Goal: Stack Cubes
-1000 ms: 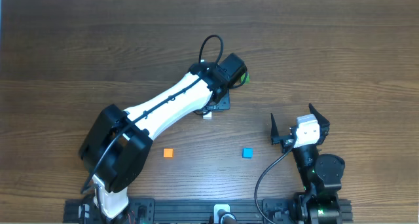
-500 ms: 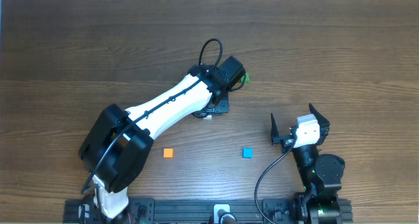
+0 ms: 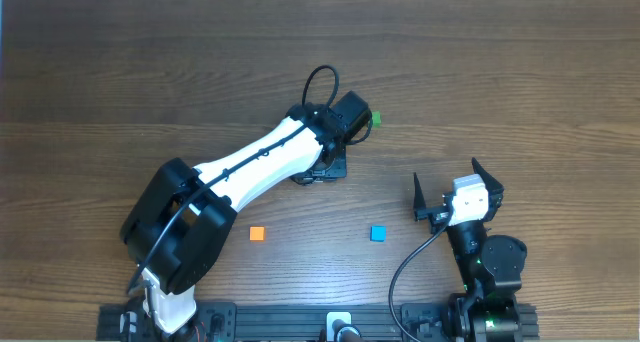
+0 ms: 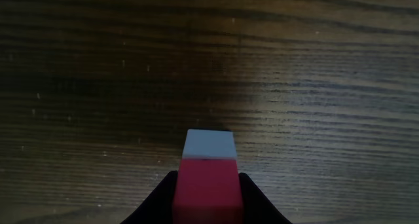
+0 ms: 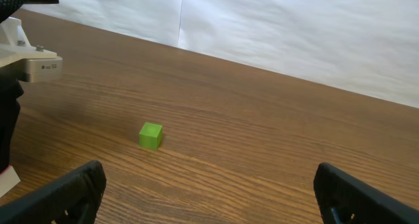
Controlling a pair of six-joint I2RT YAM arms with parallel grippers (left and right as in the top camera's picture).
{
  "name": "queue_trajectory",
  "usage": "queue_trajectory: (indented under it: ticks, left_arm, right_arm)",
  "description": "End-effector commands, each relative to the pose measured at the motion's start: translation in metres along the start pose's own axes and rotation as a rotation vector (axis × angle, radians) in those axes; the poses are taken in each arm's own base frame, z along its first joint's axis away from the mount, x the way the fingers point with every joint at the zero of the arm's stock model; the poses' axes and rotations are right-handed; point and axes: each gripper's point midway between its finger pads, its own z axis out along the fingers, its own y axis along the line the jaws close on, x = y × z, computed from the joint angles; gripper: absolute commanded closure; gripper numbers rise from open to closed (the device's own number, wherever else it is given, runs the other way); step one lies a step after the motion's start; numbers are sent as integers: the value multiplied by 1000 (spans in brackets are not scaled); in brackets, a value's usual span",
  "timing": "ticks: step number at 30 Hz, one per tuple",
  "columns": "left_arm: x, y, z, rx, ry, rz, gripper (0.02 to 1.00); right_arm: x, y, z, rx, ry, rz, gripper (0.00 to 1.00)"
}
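My left gripper (image 4: 207, 192) is shut on a red cube (image 4: 206, 185), and a white cube (image 4: 209, 145) lies beneath the red cube. From above, the left gripper (image 3: 318, 170) sits at the table's middle and covers both cubes. A green cube (image 3: 376, 118) (image 5: 151, 135) lies just to its right and farther back. An orange cube (image 3: 257, 234) and a blue cube (image 3: 377, 233) rest nearer the front. My right gripper (image 3: 458, 194) (image 5: 209, 207) stands open and empty at the right.
The left arm's white link (image 3: 255, 162) slants across the table's left half. Its wrist (image 5: 29, 65) and a corner of the white cube (image 5: 6, 178) show at the edge of the right wrist view. Bare wood table (image 3: 520, 72) stretches along the back and right.
The left gripper has shifted slightly toward the front; the white cube that showed beside it is now covered. The right arm has not moved.
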Motion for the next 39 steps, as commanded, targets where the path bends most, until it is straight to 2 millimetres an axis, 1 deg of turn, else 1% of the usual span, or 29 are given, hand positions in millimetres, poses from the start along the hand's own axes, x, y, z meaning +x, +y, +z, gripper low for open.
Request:
queue_trajectory:
  ticks: [1,9,11,15,17,22,28,30,31,32,33,36,37,39]
  left_arm:
    - [3,2,6,0,19,10,976]
    - [2,1,6,2,17,10,978]
    - [2,1,6,2,17,10,961]
    - [2,1,6,1,16,10,770]
    - [1,3,6,1,17,5,704]
    - [1,5,7,-3,21,-3,665]
    - [3,7,9,-7,25,-5,553]
    - [3,7,9,-7,25,-5,461]
    - [3,7,9,-7,24,-5,378]
    - [2,7,9,-6,24,-5,318]
    - [2,6,8,-4,21,-5,218]
    - [-3,3,2,20,-4,-7,34]
    - [-7,0,-9,45,-29,-10,18]
    - [-11,-2,-26,75,-61,-14,18]
  right_arm:
    - [3,-2,0,9,5,3,7]
    - [3,-2,0,9,5,3,7]
    - [3,-2,0,9,5,3,9]
    - [3,-2,0,9,5,3,9]
    - [3,-2,0,9,5,3,9]
    - [3,-2,0,9,5,3,7]
    - [3,-2,0,9,5,3,7]
    - [3,-2,0,9,5,3,7]
    - [3,-2,0,9,5,3,9]
    - [3,-2,0,9,5,3,7]
    - [3,-2,0,9,5,3,7]
    - [3,-2,0,9,5,3,7]
    - [3,-2,0,9,5,3,9]
    - [3,-2,0,9,5,3,7]
